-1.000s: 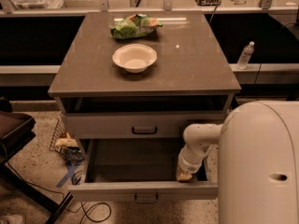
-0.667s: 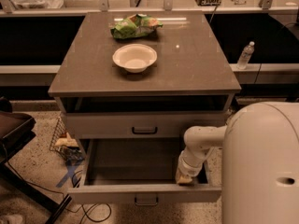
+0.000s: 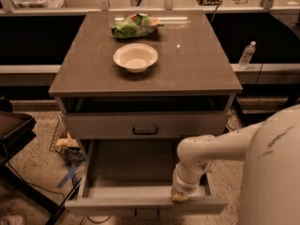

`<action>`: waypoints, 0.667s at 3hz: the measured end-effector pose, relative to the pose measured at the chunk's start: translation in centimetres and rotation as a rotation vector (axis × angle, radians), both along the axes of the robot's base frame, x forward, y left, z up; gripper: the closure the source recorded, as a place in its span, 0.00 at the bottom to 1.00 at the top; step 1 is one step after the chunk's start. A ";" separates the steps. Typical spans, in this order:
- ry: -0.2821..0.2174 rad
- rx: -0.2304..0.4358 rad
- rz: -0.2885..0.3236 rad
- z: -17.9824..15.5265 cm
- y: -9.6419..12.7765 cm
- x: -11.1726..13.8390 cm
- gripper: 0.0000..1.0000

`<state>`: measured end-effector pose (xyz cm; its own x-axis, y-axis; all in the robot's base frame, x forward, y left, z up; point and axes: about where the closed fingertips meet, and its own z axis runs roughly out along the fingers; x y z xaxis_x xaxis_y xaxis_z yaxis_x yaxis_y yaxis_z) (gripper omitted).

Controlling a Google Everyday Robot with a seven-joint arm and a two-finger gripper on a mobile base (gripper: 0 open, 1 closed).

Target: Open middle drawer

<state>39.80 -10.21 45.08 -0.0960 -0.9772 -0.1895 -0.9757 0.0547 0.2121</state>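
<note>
The middle drawer [image 3: 140, 168] stands pulled far out of the grey cabinet, showing its long grey interior. Its flat front [image 3: 117, 204] is nearest me, and a dark bit of its handle [image 3: 145, 213] shows under the front edge. My gripper [image 3: 180, 196] points down at the end of the white arm [image 3: 206, 146]. It sits at the drawer's front rim, right of centre, just inside the front panel. The drawer above [image 3: 145, 124], with a dark bar handle, is closed.
On the brown cabinet top [image 3: 197, 64] stand a white bowl [image 3: 135, 56] and a green chip bag [image 3: 136, 25]. A water bottle [image 3: 246, 55] stands at the right rear. A dark chair [image 3: 14, 130] and a wire basket with litter [image 3: 65, 144] are at the left.
The middle drawer has slid further out towards me. The arm and gripper have come back with its front rim.
</note>
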 end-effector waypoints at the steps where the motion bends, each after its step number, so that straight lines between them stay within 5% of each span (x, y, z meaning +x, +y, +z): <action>1: 0.009 0.000 0.005 0.1 0.1 -0.5 1.00; 2: 0.091 -0.002 0.052 1.4 1.3 -5.5 1.00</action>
